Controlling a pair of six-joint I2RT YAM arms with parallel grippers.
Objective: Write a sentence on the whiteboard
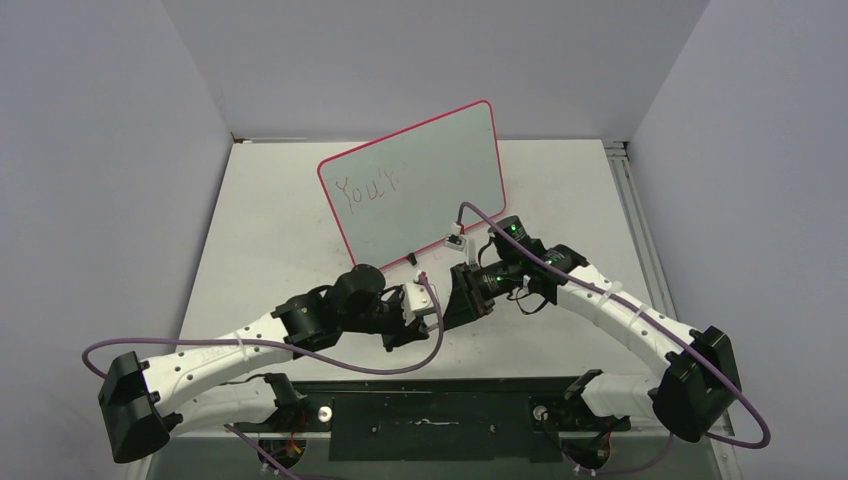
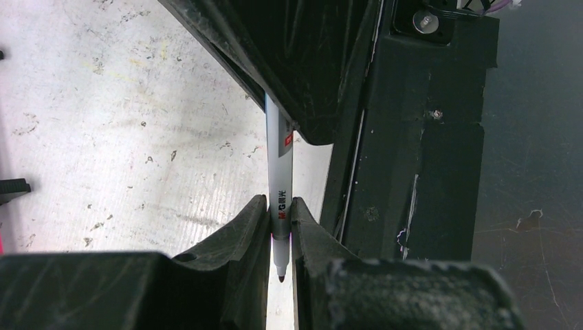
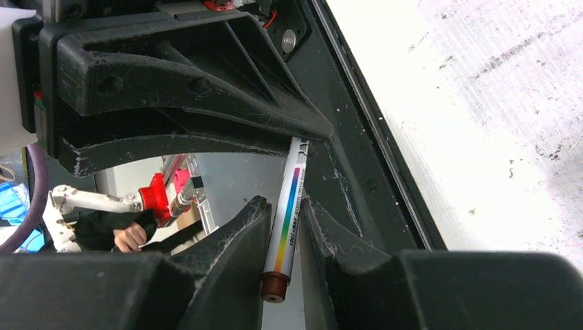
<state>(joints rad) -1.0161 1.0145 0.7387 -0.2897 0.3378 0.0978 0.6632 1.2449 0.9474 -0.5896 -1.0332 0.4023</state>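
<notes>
Inside grey walls, on a scuffed table, the whiteboard stands far-centre, the sentence reading "You'r"; left gripper and right gripper both pinch one marker, its red label unreadable.

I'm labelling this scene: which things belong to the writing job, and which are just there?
Job: whiteboard; unfinished sentence; marker, held by left tool and right tool.
Just there: purple cables; table.
</notes>
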